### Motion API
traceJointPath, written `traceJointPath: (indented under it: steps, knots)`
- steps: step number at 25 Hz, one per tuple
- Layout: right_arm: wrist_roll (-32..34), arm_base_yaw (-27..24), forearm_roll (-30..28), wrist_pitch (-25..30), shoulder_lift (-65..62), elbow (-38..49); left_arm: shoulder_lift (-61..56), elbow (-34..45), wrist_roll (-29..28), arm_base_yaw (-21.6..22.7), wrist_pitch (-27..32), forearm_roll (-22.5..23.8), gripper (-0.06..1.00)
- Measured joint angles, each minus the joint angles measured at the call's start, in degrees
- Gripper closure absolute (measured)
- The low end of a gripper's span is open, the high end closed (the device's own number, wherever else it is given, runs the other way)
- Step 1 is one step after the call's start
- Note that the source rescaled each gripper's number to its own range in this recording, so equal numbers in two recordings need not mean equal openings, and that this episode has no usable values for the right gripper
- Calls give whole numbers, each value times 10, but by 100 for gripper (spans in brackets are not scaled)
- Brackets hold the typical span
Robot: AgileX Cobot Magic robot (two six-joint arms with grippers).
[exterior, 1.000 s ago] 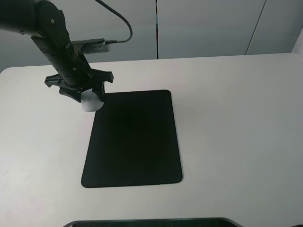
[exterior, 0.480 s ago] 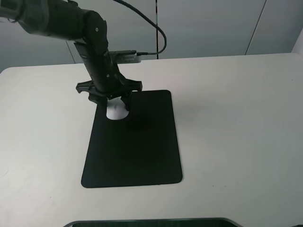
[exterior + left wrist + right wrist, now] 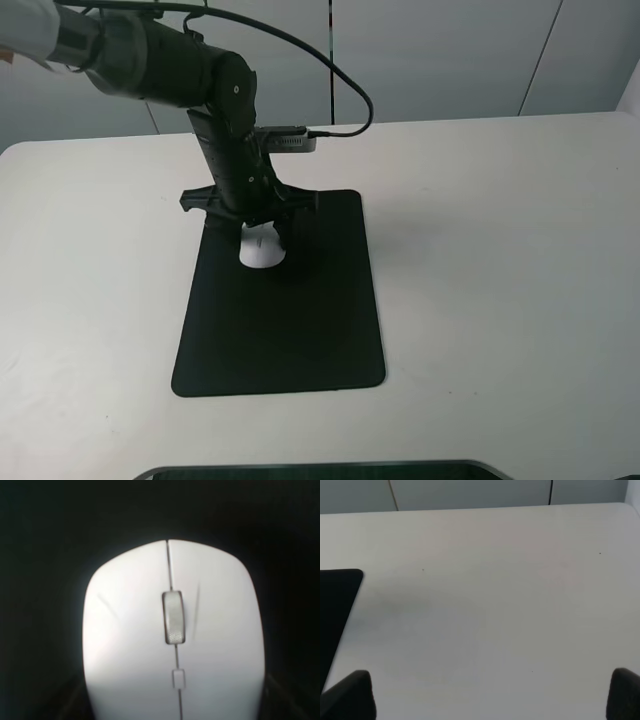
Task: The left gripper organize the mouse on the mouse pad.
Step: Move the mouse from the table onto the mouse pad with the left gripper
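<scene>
I have the left gripper (image 3: pixel 258 234) clamped on the mouse (image 3: pixel 260 253) at the pad's (image 3: pixel 290 330) far-left part; the right gripper's (image 3: pixel 486 696) fingers are spread wide.

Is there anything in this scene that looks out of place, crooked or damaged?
Nothing stands out. The mouse looks intact and is over the far left part of the pad, in the left claw. The pad lies flat and straight on the table. No spill or damage shows.
</scene>
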Motion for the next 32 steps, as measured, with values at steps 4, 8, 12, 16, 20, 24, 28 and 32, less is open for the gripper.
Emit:
traceJointPath:
  steps: [4,8,12,16,20,24,28,32]
  knots:
    - [0,0,0,0,0,0,7,0,-5,-2,-12,5,92]
    - [0,0,0,0,0,0,16,0,-6,-2,-24,5,92]
    - [0,0,0,0,0,0,26,0,-7,-2,-29,5,92]
    - [0,0,0,0,0,0,26,0,-7,-2,-33,5,92]
    - [0,0,0,0,0,0,26,0,-7,-2,-35,5,92]
    - [0,0,0,0,0,0,26,0,-9,-2,-35,5,92]
    - [0,0,0,0,0,0,26,0,-9,-2,-35,5,92]
    - [0,0,0,0,0,0,28,0,-14,-2,-35,5,3]
